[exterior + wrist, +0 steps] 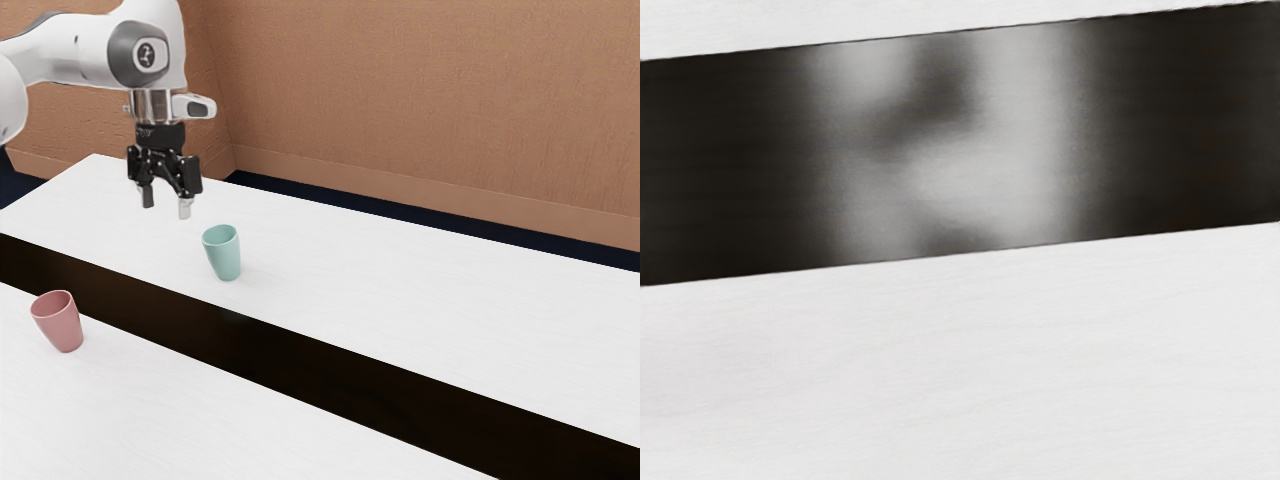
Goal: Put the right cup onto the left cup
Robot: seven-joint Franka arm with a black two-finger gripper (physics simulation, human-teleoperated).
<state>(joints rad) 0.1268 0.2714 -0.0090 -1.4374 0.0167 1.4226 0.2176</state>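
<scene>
1. my pincer (166, 203) hangs above the counter (400, 270), pointing down, its two fingers spread with air between them. i pinch nothing; a spread like this suits an approach, since a cup has to fit between the fingers.
2. the teal cup (223, 254) stands upright on the far part of the counter, mouth up, a little toward the exterior view's right from my pincer and apart from it.
3. the pink cup (59, 322) stands mouth up on the near part, toward the exterior view's left. the dark band (300, 365) runs between the two cups, so they are well apart.
4. those are the task's two cups. which one counts as right depends on whose side is meant, and i cannot settle that from here, so i would confirm it before i close on either.
5. both mouths face up, which i judge handy: the receiving cup can take the other's base, and a grip on the wall should keep the carried one upright.
6. i judge the job to be at its start, with the reach and grasp ahead. the carry has to clear the dark band, and an off-centre lowering could tip the lower cup.
</scene>
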